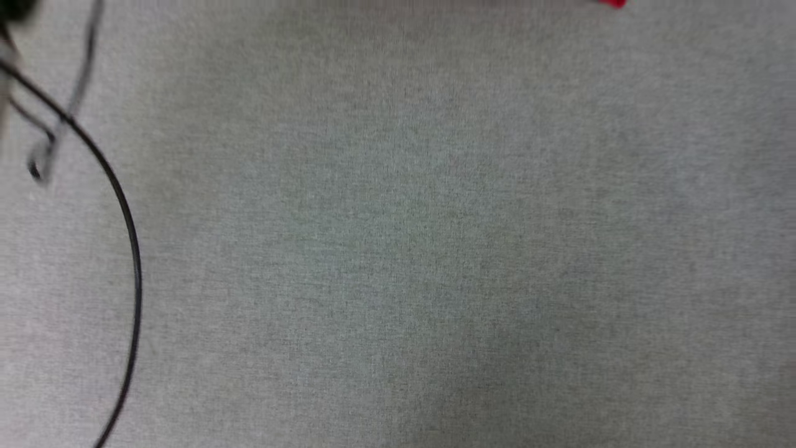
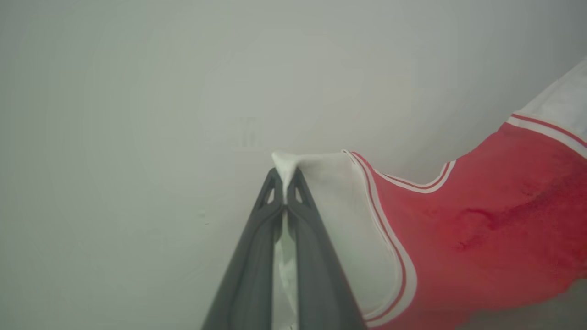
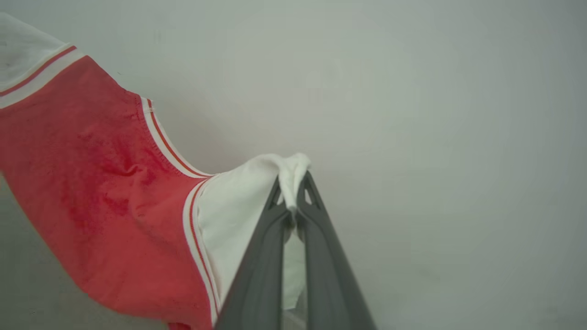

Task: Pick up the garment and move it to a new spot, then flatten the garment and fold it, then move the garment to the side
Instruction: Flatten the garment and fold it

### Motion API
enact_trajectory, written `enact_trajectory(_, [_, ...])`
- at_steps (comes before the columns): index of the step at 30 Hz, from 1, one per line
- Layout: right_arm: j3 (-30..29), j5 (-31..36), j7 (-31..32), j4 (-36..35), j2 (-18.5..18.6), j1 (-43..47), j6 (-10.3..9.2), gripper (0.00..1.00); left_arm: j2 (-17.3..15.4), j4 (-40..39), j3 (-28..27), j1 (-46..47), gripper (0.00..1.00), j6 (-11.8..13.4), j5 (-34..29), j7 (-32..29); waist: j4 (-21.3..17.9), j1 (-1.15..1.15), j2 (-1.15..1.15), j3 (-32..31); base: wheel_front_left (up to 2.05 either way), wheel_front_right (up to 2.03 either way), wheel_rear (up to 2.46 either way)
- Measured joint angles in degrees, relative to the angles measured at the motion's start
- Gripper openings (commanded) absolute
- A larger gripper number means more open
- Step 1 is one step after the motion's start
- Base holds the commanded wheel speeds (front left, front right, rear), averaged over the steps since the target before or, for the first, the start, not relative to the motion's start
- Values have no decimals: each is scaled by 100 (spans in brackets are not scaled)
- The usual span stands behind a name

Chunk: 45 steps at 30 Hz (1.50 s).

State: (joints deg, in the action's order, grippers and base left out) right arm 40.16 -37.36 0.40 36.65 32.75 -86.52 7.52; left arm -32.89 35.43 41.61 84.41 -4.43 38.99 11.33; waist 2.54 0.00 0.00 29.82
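Left gripper [image 2: 285, 176] and right gripper [image 3: 292, 181], jaws clamped on white sleeve tips, hold red jersey [image 2: 481, 229] stretched sleeve-to-sleeve between them.

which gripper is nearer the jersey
Neither; both hold it. Left gripper is shut on one white sleeve of the jersey, right gripper on the other.

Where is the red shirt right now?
In the wrist views, the shirt hangs between both claws: the left claw pinches one white sleeve, the right claw the other.
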Motion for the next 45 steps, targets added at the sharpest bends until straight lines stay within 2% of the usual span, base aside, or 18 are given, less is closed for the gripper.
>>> enact_trajectory(5, [335,-421,-146,-404,293,1060,-1,0,-258,-592,-34,-1301,0,279,304,104,-14,0,0,-404,0,0,0])
enact_trajectory(11, [515,-716,-259,-924,590,2547,0,0,-626,-1495,-64,-3022,0,858,661,156,-33,-1,0,-921,0,0,0])
enact_trajectory(15, [548,-809,-255,-1091,677,3473,0,0,-873,-2037,-70,-4229,0,1214,1020,187,-69,-2,0,-1253,0,0,0])
enact_trajectory(21, [494,-890,-299,-1244,695,4748,0,0,-1128,-2444,-35,-5727,0,1556,1455,233,-118,-2,0,-1698,0,0,0])
enact_trajectory(24, [436,-913,-345,-1203,658,5347,0,0,-1168,-2499,26,-6295,0,1672,1592,258,-140,-2,0,-1887,0,0,0])
enact_trajectory(29, [264,-968,-491,-1091,598,6151,0,0,-1114,-2461,-32,-6998,0,1700,1848,313,-149,-2,0,-2167,0,0,0])
enact_trajectory(35, [-78,-954,-595,-1143,583,7029,0,0,-1079,-2425,-252,-7669,0,1762,2023,349,-133,-2,0,-2486,0,0,0])
enact_trajectory(45, [-723,-896,-478,-1428,556,8391,1,0,-1134,-2769,-673,-8816,0,2011,2165,357,-129,-2,0,-2764,0,0,0])
